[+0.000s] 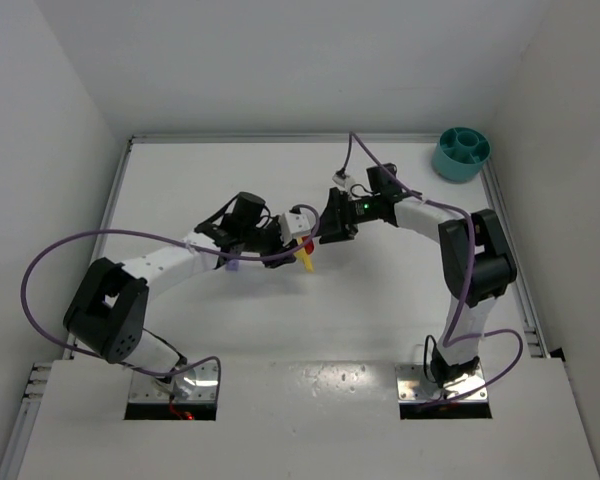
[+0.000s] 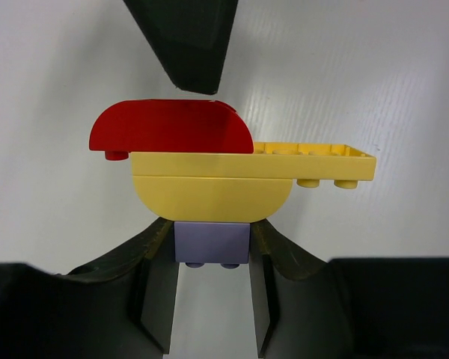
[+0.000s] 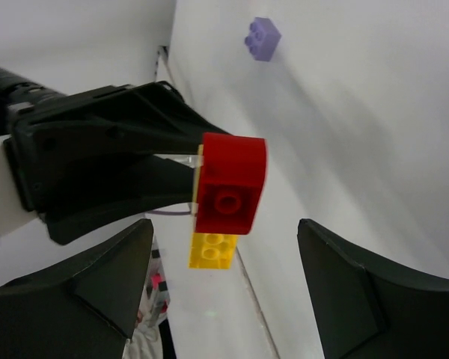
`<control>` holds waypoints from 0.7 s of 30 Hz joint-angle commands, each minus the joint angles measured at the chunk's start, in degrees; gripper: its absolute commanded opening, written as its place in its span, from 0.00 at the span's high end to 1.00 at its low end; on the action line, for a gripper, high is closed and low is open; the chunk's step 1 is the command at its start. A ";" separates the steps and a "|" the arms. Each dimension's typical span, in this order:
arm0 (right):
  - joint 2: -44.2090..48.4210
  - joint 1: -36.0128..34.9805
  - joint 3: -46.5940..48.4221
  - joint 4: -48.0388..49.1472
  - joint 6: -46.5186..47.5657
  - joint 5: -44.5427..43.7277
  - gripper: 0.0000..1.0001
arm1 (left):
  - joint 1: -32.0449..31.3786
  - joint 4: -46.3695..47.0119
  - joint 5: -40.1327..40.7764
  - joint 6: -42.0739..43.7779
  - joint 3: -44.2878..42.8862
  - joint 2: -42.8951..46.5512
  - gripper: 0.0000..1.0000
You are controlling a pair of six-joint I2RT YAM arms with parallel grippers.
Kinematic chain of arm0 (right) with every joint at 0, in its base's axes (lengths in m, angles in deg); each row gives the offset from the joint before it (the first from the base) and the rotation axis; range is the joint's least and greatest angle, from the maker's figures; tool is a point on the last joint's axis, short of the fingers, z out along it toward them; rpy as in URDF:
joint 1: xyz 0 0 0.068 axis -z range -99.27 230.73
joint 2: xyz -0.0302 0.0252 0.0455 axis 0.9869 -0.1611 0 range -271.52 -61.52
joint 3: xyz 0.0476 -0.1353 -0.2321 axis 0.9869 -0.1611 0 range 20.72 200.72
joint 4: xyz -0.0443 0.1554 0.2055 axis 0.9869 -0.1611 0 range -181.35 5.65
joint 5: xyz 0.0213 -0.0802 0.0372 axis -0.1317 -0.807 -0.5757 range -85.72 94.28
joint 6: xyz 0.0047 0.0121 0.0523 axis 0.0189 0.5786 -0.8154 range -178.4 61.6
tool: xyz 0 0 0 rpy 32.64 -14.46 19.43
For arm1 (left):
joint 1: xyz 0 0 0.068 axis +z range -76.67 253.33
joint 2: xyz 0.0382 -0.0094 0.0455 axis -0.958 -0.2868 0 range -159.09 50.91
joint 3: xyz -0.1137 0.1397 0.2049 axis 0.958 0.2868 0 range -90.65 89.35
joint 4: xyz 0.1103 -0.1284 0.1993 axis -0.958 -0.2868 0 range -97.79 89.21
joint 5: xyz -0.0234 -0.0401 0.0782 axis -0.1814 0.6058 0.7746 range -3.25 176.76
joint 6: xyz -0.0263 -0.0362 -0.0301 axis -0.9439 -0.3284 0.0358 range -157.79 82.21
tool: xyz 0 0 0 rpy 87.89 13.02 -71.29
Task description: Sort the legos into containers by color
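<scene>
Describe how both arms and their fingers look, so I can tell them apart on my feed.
Both arms match: the left arm and right arm have white links with bulky black joints, and a purple cable loops along each. The fingers are matte black tapering wedges. A small green light glows on the right wrist. Each base sits on a metal plate.

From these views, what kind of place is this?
Probably a lab robot cell: white panels enclosing a white table, two bolted arms, a teal divided bowl and lego bricks as props.
</scene>
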 commanded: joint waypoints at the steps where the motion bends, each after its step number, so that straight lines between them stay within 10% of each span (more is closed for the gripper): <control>1: 3.30 0.13 -1.79 7.70 -3.36 5.83 0.21 | -0.42 2.29 -2.89 -1.44 0.59 1.63 0.71; 21: -1.88 -0.39 0.84 5.69 -3.46 5.12 0.24 | -0.42 2.82 -3.95 -3.02 -0.11 2.15 0.71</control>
